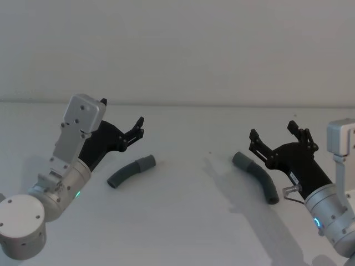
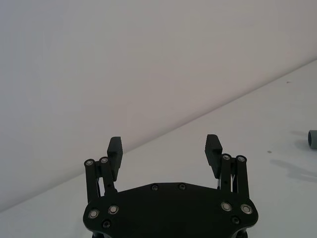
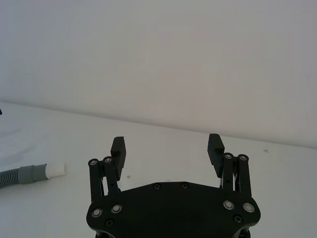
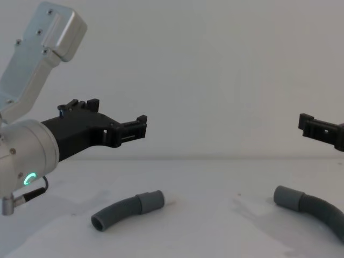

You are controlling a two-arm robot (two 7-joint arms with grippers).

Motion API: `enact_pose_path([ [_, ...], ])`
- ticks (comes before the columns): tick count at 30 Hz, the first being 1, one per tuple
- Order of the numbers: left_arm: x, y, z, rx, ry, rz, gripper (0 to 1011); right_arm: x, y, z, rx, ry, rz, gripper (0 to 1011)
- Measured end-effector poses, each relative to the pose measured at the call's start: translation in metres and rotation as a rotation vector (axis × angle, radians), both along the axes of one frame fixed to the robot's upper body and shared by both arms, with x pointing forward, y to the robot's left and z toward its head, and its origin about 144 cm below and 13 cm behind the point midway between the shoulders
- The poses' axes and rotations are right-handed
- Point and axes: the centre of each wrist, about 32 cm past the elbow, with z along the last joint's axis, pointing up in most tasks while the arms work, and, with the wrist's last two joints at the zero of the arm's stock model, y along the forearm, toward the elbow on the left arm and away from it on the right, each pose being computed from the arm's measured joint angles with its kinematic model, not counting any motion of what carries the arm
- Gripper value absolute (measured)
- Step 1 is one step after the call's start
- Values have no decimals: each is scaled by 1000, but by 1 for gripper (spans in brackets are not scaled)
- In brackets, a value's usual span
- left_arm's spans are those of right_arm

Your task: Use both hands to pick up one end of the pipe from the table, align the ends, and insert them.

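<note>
The table (image 1: 183, 227) was matt white, the short hose piece (image 1: 131, 171) and long hose piece (image 1: 258, 177) dull grey ribbed plastic with smooth cuffs, the left gripper (image 2: 163, 144) and right gripper (image 3: 167, 143) matt black.

No text, label or number is legible on the left end effector (image 2: 164, 144), right end effector (image 3: 167, 144), pipe (image 1: 131, 172) or counter (image 1: 183, 221).
</note>
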Motion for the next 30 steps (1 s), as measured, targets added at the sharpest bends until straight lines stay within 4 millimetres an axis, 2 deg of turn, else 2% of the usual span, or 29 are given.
enact_pose_path([
  [30, 0, 0, 0, 0, 0, 0, 1001, 0, 0, 0, 0, 0, 0, 1000],
])
